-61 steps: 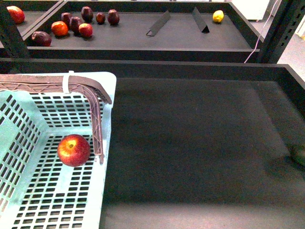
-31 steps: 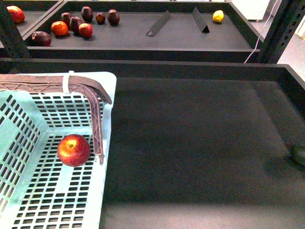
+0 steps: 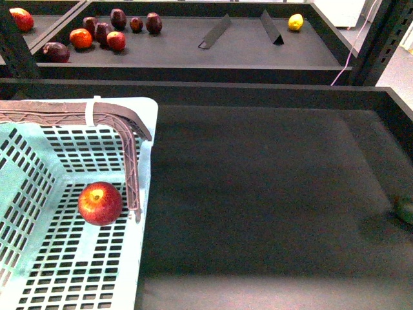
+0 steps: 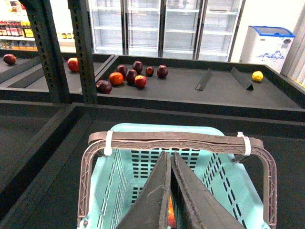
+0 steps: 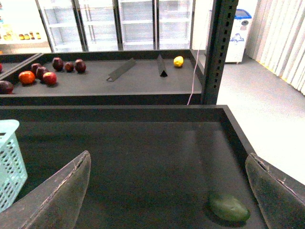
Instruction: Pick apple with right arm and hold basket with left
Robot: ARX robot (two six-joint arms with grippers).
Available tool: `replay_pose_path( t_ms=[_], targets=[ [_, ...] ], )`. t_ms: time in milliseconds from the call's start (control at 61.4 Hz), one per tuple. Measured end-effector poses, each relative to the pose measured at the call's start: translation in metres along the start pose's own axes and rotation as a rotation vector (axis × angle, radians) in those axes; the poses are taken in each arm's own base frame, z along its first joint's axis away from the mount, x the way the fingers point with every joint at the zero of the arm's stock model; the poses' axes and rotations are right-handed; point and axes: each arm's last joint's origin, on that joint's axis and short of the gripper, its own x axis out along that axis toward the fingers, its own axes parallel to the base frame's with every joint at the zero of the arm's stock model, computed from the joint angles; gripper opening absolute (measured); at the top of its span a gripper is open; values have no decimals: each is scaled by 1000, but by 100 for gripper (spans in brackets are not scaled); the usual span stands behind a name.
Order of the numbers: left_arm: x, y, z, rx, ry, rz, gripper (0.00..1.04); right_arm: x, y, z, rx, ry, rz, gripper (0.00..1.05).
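Apple (image 3: 100, 203) inside basket (image 3: 146, 213), near its middle.

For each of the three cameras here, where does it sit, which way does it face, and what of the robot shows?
Front view: on the robot's body, looking down at the basket holding the apple; no arm shows.
Left wrist view: above the basket, facing the far shelf; the left gripper shows, fingers together.
Right wrist view: over the dark tray, right gripper spread wide, a green fruit below.
Shared: all three show the yellow fruit.
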Motion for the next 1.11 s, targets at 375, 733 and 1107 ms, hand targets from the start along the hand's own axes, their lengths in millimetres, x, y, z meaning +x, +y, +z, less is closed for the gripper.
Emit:
replay_pose_path(
  t_ms=[375,733,1107],
  targets=[
    [0,0,0,0,0,0,3,0,0,0,0,0,0,96],
    [0,0,0,0,0,0,73,0,0,0,0,0,0,96],
    [0,0,0,2,0,0,98,0,0,0,0,0,0,96]
  ],
)
